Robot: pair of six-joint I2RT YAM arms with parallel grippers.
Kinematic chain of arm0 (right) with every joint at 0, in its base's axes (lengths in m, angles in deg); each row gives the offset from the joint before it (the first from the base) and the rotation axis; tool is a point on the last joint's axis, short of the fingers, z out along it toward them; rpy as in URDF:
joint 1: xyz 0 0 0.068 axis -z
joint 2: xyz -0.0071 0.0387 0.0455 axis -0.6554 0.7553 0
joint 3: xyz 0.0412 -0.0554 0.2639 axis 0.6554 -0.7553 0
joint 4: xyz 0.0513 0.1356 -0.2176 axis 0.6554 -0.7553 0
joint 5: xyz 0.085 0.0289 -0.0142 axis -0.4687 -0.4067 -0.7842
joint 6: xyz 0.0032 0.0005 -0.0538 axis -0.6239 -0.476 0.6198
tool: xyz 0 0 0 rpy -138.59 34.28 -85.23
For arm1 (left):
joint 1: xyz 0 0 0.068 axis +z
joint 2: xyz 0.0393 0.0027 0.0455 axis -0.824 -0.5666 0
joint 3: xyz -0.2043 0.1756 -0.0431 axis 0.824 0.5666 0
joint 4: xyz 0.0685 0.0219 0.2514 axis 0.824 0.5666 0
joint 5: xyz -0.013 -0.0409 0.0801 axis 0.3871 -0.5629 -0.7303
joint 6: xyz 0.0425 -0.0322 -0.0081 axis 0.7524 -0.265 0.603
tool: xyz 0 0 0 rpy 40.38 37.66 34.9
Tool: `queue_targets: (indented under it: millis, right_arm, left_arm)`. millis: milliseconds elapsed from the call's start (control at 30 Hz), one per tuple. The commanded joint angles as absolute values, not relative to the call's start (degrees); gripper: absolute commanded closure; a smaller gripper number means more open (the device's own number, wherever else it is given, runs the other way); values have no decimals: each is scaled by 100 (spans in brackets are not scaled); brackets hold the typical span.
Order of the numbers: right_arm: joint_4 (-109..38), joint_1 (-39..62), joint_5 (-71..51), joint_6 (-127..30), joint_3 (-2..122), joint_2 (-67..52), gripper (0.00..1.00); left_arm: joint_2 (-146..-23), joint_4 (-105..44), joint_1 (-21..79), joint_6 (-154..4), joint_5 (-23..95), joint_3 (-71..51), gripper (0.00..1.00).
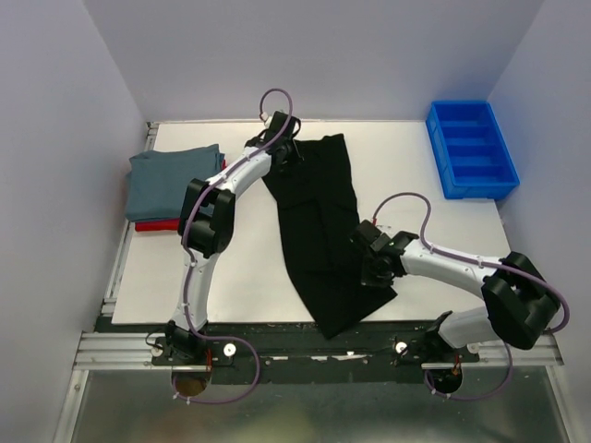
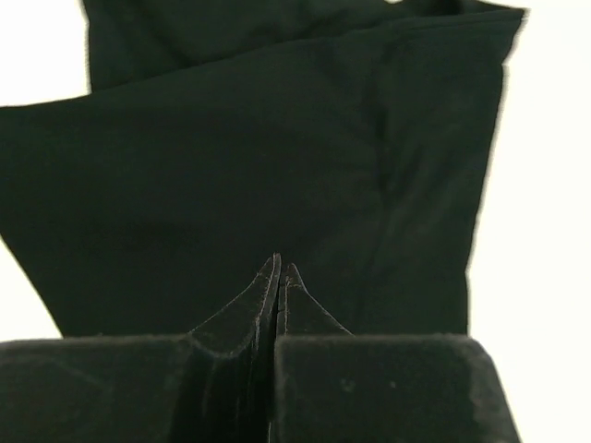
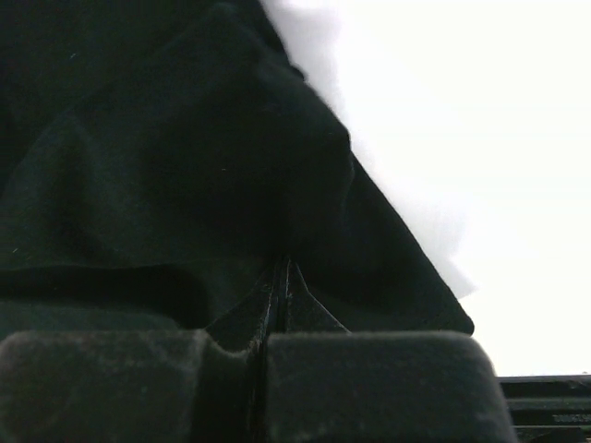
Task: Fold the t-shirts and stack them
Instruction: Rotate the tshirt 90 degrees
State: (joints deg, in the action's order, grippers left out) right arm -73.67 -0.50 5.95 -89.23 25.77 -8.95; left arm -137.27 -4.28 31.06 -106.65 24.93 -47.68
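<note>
The black t-shirt [image 1: 323, 231] lies folded into a long strip, running diagonally from the far middle of the table to the near edge. My left gripper [image 1: 288, 152] is at its far left corner. In the left wrist view, the jaws are pressed together [image 2: 280, 265] with the black cloth [image 2: 259, 166] spread just beyond them. My right gripper [image 1: 369, 266] is at the strip's near right edge, shut [image 3: 282, 268] on a raised bunch of black cloth [image 3: 203, 166]. The grey-blue t-shirt [image 1: 171, 180] lies folded on the red t-shirt [image 1: 155, 224] at the far left.
A blue plastic bin [image 1: 471, 148] with compartments stands at the far right corner. White walls close in the table [image 1: 406, 175] on the left, back and right. The black base rail [image 1: 305, 346] runs along the near edge.
</note>
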Motion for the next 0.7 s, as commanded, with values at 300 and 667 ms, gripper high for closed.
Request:
queue_targets:
  millis: [300,667]
  right_arm:
    - [-6919,-1627,-670,-9560,3221,-545,99]
    - [-7888,155,429,-8304,4451,-1347,99]
  left_arm:
    - [-15326,585,3369,-10372,2152,-6206,97]
    - [-16188,937,3430,-10337,2169,-7480,98]
